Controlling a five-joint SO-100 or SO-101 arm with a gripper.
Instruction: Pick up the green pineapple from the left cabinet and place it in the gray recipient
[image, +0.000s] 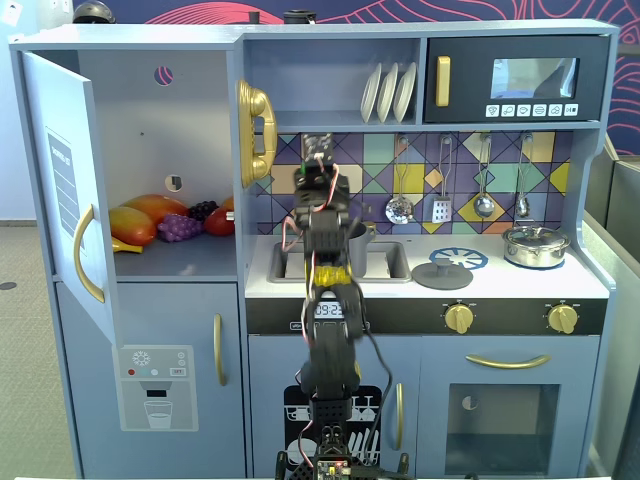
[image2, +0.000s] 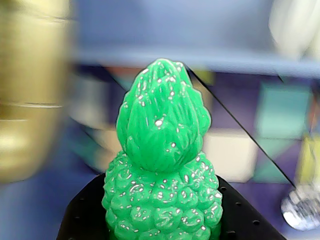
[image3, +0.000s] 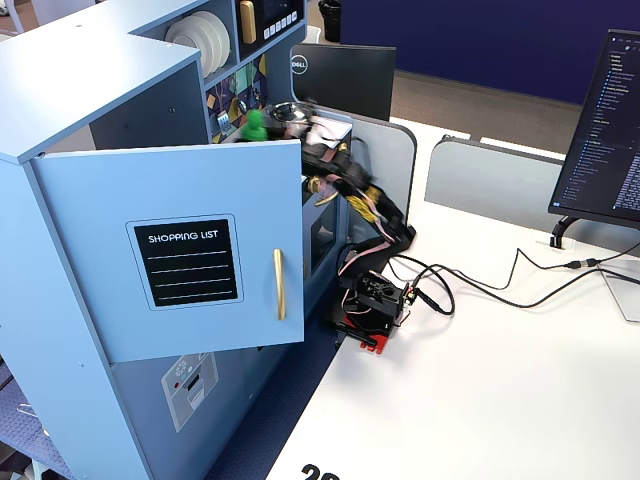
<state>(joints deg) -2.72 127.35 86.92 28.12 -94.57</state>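
Observation:
My gripper (image2: 162, 222) is shut on the green pineapple (image2: 162, 165), with black jaws on both sides of its bumpy body and its leafy top pointing away from the camera. In a fixed view the blurred gripper (image: 317, 162) is raised over the sink, to the right of the left cabinet (image: 160, 150), whose door (image: 62, 190) stands open. The pineapple (image3: 256, 125) also shows above the door's top edge in a fixed view. The gray recipient (image: 358, 238) stands in the sink, mostly hidden behind the arm.
A mango (image: 150, 210), purple grapes (image: 180, 228) and a red fruit (image: 220, 221) lie on the cabinet shelf. A gold toy phone (image: 255, 130) hangs close to the left of the gripper. A gray lid (image: 442, 273) and a steel pot (image: 537, 246) sit on the stove.

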